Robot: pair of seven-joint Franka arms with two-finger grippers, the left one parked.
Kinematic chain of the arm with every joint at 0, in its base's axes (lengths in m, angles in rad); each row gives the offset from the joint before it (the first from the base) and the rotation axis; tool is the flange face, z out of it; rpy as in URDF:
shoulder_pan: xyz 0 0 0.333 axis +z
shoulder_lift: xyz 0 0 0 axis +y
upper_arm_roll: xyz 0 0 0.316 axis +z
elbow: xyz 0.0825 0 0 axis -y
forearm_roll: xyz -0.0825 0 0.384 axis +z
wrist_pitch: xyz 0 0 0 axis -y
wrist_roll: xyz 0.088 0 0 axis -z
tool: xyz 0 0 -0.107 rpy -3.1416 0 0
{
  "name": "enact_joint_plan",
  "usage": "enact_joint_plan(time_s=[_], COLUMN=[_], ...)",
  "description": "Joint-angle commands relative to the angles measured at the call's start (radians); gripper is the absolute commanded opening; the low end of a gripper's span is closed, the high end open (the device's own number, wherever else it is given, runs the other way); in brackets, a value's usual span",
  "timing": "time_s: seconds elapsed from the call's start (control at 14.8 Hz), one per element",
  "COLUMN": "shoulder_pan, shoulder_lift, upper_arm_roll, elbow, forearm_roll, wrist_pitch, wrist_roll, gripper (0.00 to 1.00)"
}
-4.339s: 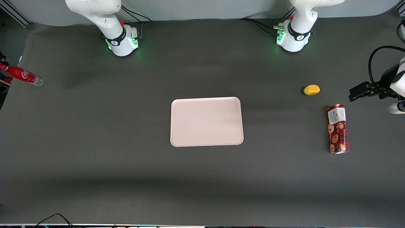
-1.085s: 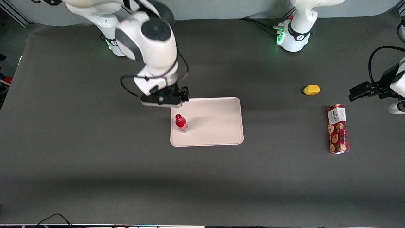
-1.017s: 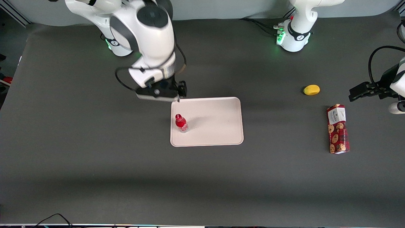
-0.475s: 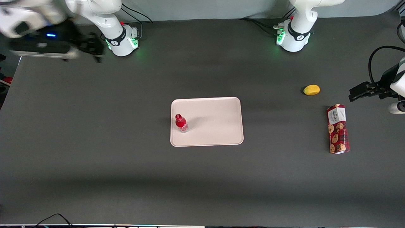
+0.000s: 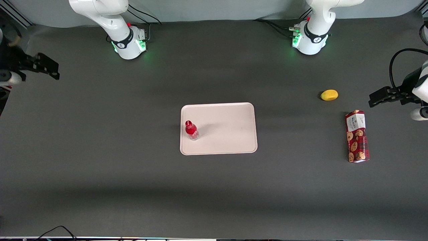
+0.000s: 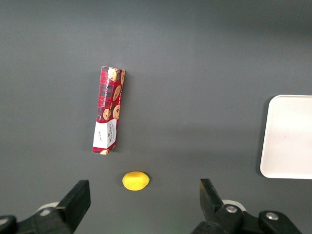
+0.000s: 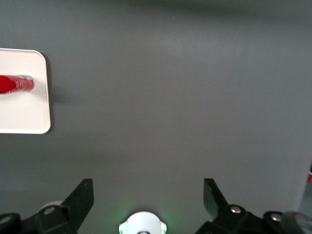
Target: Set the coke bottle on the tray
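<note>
The small red coke bottle (image 5: 191, 130) stands upright on the pale pinkish-white tray (image 5: 227, 134), close to the tray's short edge toward the working arm's end of the table. It also shows in the right wrist view (image 7: 14, 84), near the middle of that edge. My right gripper (image 5: 46, 68) hangs high at the working arm's end of the table, far from the tray. In the right wrist view the gripper (image 7: 148, 195) is open and empty above bare mat.
A yellow lemon (image 5: 329, 95) and a red cookie box (image 5: 357, 136) lie toward the parked arm's end of the table; both show in the left wrist view, lemon (image 6: 135, 180) and box (image 6: 108, 117). The arm bases (image 5: 128, 42) stand at the table's back edge.
My gripper brought the bottle from the working arm's end of the table, left it standing on the tray, then rose and swung back to that end. The bottle has not moved since.
</note>
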Motion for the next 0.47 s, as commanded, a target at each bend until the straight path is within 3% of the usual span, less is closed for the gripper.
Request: enact_joint_plan(time_s=[0.0,0.2,0.41], shoulder_pan=[0.012,0.015,0.017], shoulder_lift=[-0.120,-0.076,-0.034], upper_arm_roll=[-0.035,-0.046,-0.059], elbow=[-0.206,-0.173,-0.104], forearm_roll=[0.056,0.139,0.148], wrist_pitch=[0.130,0.136,0.123], wrist_roll=[-0.038,-0.044,-0.032], gripper=[1.00,1.00,1.00])
